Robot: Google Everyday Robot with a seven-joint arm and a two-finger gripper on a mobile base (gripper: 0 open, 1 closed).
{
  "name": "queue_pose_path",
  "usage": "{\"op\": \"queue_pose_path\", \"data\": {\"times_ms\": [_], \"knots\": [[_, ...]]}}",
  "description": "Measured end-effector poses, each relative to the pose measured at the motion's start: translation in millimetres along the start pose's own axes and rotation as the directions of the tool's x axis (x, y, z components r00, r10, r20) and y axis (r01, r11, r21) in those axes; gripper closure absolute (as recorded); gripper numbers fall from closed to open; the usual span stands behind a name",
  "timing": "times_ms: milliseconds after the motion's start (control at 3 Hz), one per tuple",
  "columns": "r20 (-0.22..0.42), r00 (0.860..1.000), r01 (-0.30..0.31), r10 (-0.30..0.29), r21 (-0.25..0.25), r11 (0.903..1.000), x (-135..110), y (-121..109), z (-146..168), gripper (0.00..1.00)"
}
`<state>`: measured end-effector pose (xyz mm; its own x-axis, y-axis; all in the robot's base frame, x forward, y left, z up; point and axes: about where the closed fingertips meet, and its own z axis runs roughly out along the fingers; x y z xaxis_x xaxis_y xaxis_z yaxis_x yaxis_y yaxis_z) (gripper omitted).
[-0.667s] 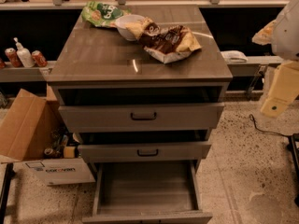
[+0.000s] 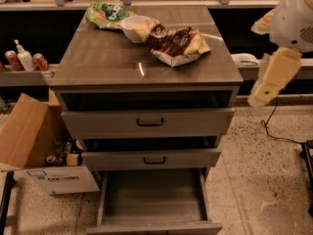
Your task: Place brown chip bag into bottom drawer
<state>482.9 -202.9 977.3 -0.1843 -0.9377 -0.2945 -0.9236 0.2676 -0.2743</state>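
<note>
The brown chip bag (image 2: 175,44) lies crinkled on the cabinet top (image 2: 112,62), at the back right, touching the white bowl (image 2: 133,26). The bottom drawer (image 2: 152,199) is pulled far out, showing a bare wood-grain floor. My gripper (image 2: 260,93) hangs at the end of the tan arm link to the right of the cabinet. It is higher than the cabinet top, apart from the bag, and nothing shows in it.
A green chip bag (image 2: 104,14) lies behind the bowl at the back left. The top drawer (image 2: 149,123) and the middle drawer (image 2: 152,159) stand slightly open. An open cardboard box (image 2: 34,146) sits on the floor to the left. Cans and a bottle (image 2: 23,58) stand on a left shelf.
My arm and gripper have moved left, closer to the cabinet's right side. The bag, the bowl and the drawers have not moved.
</note>
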Motion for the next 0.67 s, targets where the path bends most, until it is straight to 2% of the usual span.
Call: {"op": "queue_pose_path", "data": {"times_ms": [333, 667], "knots": [[0.084, 0.996, 0.017, -0.018, 0.006, 0.9998, -26, -35, 20, 0.0], [0.182, 0.983, -0.016, 0.017, -0.007, 0.9998, -56, -68, 51, 0.0]]}}
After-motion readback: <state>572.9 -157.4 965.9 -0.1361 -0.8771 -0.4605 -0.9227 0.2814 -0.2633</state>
